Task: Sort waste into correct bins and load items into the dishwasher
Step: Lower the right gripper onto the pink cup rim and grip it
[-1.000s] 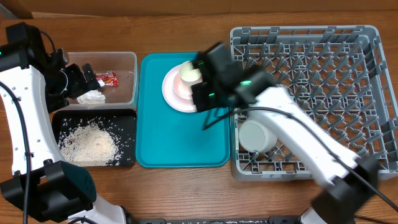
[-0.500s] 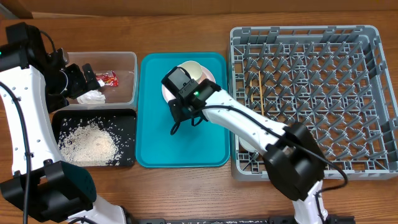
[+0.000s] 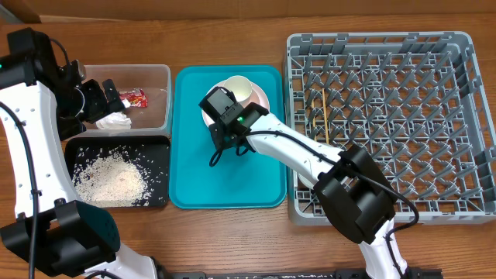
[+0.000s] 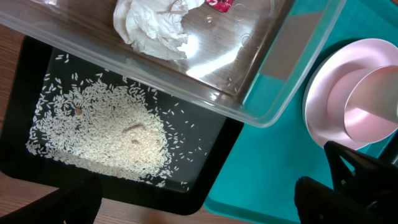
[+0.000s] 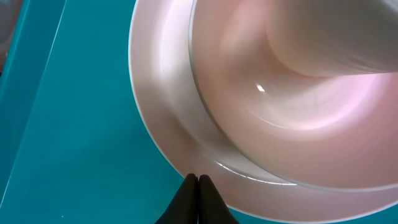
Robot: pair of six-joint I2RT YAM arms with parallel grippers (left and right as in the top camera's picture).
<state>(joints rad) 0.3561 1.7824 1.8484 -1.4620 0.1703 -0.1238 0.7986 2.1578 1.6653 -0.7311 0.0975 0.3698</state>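
A pale pink plate (image 3: 263, 99) with a bowl (image 3: 242, 87) stacked in it sits at the back of the teal tray (image 3: 225, 182). My right gripper (image 3: 225, 138) is shut and empty, its tips (image 5: 198, 186) at the plate's near rim (image 5: 168, 143); the bowl (image 5: 249, 124) and a cup (image 5: 336, 37) stand on the plate. My left gripper (image 4: 199, 205) is open and empty above the bins. The napkin (image 3: 115, 121) and red wrapper (image 3: 136, 98) lie in the clear tub (image 3: 155, 70). Rice (image 3: 112, 177) lies in the black tray (image 3: 159, 167). Chopsticks (image 3: 324, 116) lie in the grey rack (image 3: 387, 43).
The right arm stretches from the front right across the rack's front left corner to the teal tray. The tub and black tray stand one behind the other left of the teal tray. The left arm hangs over the tub's left end.
The right gripper has swung left from the plate's right side to its near left rim, and come down a good way. The left arm has not moved.
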